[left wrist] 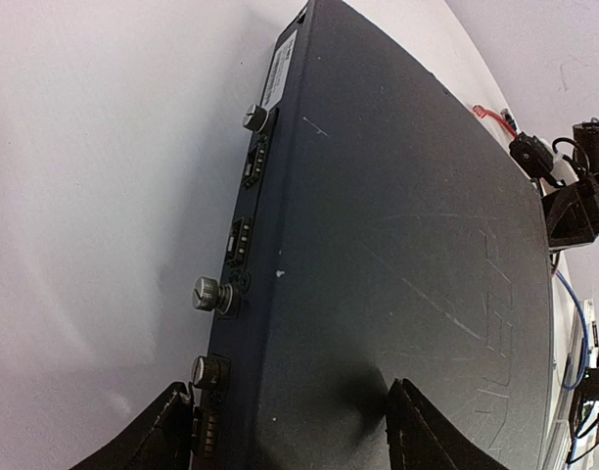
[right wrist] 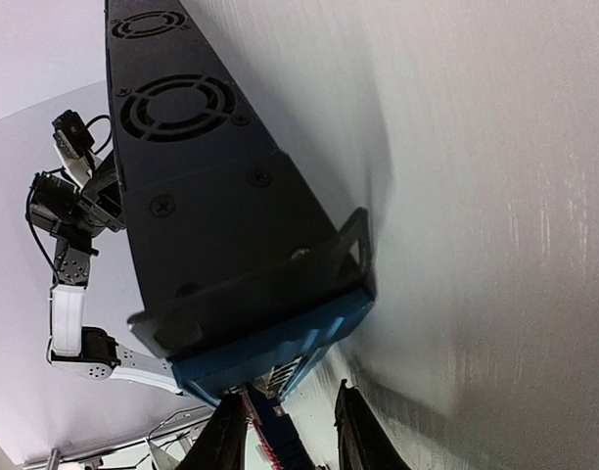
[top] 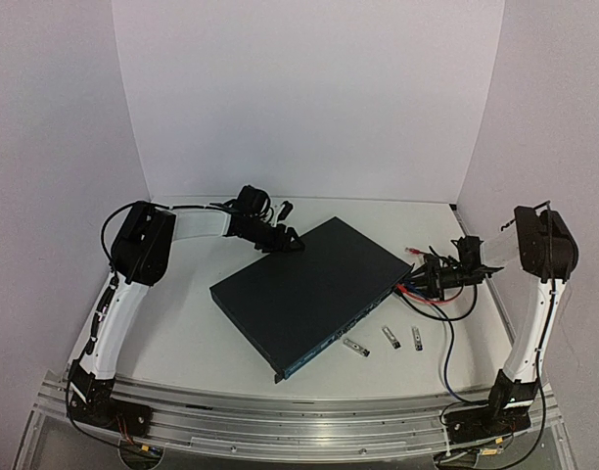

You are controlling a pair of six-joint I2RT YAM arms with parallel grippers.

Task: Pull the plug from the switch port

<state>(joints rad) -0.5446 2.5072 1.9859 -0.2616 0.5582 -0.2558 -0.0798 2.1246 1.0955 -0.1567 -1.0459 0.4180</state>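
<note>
The right gripper [right wrist: 292,394] has its black fingers narrowly apart on either side of a blue-and-red plug [right wrist: 278,439]; whether they pinch it cannot be told. The plug meets the blue end face of the flat, matte dark switch [top: 309,289], at centre frame. The left gripper [left wrist: 288,388], spread wide and empty, straddles the switch's upper-left edge.

Right tool [right wrist: 292,397] contents mostly cut off by bottom edge; grip unclear.
</note>
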